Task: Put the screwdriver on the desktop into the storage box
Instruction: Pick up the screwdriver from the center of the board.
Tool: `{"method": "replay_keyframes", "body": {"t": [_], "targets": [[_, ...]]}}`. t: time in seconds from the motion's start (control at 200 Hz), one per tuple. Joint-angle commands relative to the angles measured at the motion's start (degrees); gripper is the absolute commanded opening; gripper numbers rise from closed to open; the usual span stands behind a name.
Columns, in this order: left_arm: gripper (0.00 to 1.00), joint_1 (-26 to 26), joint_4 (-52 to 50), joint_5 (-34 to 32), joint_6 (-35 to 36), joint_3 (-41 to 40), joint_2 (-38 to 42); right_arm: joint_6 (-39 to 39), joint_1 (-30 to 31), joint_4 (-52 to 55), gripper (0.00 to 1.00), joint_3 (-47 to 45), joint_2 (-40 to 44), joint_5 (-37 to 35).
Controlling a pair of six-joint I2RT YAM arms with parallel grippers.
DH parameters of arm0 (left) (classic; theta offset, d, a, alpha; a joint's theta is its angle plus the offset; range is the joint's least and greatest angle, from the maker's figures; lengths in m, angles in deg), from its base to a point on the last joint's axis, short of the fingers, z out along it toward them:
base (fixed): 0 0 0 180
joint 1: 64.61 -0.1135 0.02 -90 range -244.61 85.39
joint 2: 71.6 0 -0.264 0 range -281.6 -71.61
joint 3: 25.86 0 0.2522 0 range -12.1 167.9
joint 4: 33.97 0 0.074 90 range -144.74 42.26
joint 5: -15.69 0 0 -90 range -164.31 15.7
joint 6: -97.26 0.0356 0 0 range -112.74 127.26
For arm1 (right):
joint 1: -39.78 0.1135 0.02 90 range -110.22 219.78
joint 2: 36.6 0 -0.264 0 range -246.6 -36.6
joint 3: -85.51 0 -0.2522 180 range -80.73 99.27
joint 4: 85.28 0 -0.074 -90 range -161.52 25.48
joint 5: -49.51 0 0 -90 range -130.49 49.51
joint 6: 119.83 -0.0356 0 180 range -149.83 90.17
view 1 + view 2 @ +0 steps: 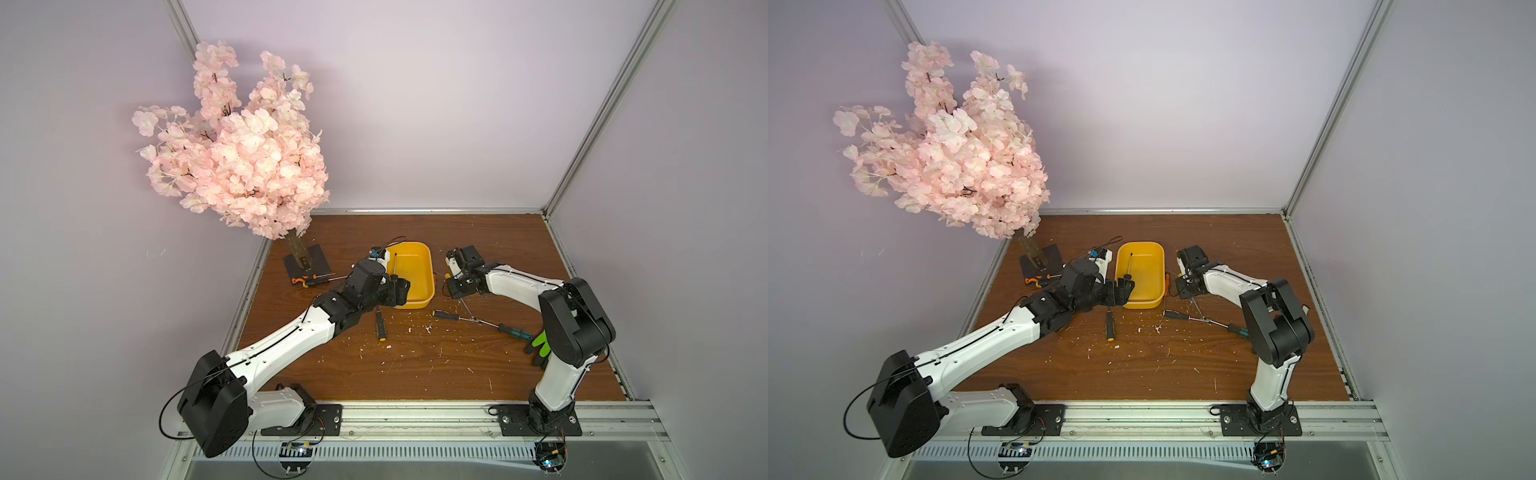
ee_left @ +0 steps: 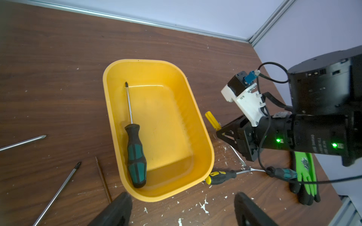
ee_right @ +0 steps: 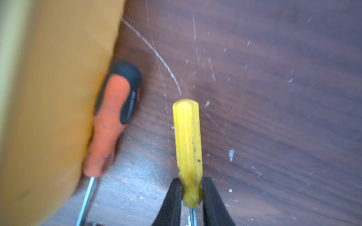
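- The left arm [image 1: 282, 345] reached out long and low from its base at the front rail, slanting across the desktop [image 1: 415, 365] to the storage box [image 1: 415, 302], with its wrist over the box's near left corner.
- The left gripper [image 2: 181, 195] hung above the near end of the box with its jaws wide apart and nothing between them.
- A green-and-black screwdriver [image 2: 135, 148] lay flat inside the box along one long wall, its tip toward the far end.
- The right arm [image 1: 515, 286] rose from its base to a high bent elbow. Its forearm then sloped forward and down to the board just beside the box's right wall.
- The right gripper [image 3: 192, 180] was clamped on the neck of a yellow-handled screwdriver [image 3: 188, 137], outside the box. Whether the handle rested on the board could not be told.
- An orange-and-black screwdriver [image 3: 111, 125] lay against the box's outer wall, near the yellow handle.
- More screwdrivers lay loose on the desktop, among them a black-and-yellow one [image 1: 380, 326] beside the left arm.
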Motion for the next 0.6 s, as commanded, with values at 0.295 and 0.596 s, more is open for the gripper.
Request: {"method": "replay_keyframes", "body": {"t": [0.295,0.596], "targets": [[0.77,-3.59,-14.35,7.13,22.1,10.02,0.76,17.4,9.34,1.73,0.16,9.23,9.44,-4.39],[0.77,-3.51,-13.91,4.02,35.62,5.66,6.9,31.89,14.44,1.39,0.14,10.99,13.64,-5.42]]}}
